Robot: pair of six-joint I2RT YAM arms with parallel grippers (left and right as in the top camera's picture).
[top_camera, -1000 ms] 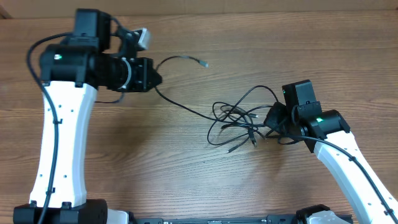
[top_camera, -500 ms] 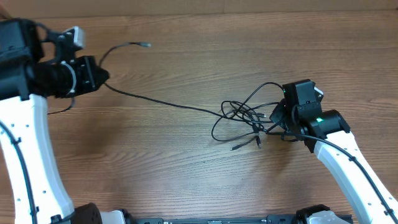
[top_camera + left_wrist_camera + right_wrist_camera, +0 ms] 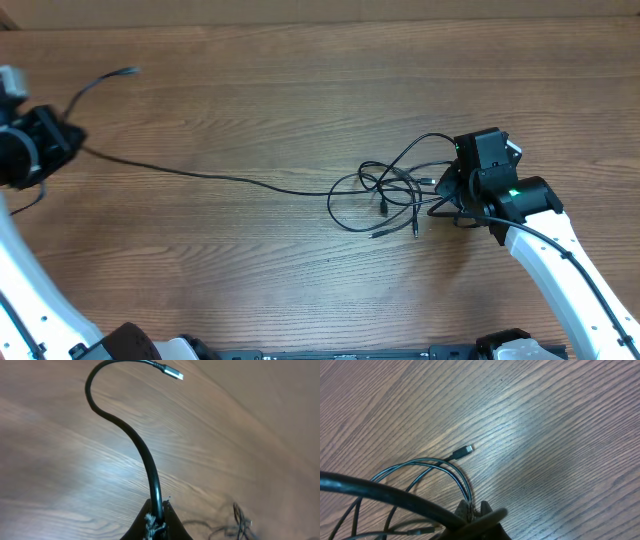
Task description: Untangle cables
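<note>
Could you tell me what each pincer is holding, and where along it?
Left pincer grips one cable shortly behind its silver plug end. Right pincer pinches strands of the tangled cables at the bundle's right edge.

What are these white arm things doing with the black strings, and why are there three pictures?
Those are two robot arms sitting at a wooden table. Each arm ends in a gripper, a pincher with two fingers.

One picture comes from a camera high above the table. The other two come from small cameras on the robot's wrists, so they look right along the fingers.

The black strings are cables, thin cords with little plugs on the ends. Most of them lie in a messy knot of loops on the table.

The left gripper is pinched shut on one cable, whose silver-tipped plug end curls up past the fingers. From above, that cable stretches in a long line from the left gripper to the knot. The right gripper is pinched shut on thin strands at the knot's edge.
</note>
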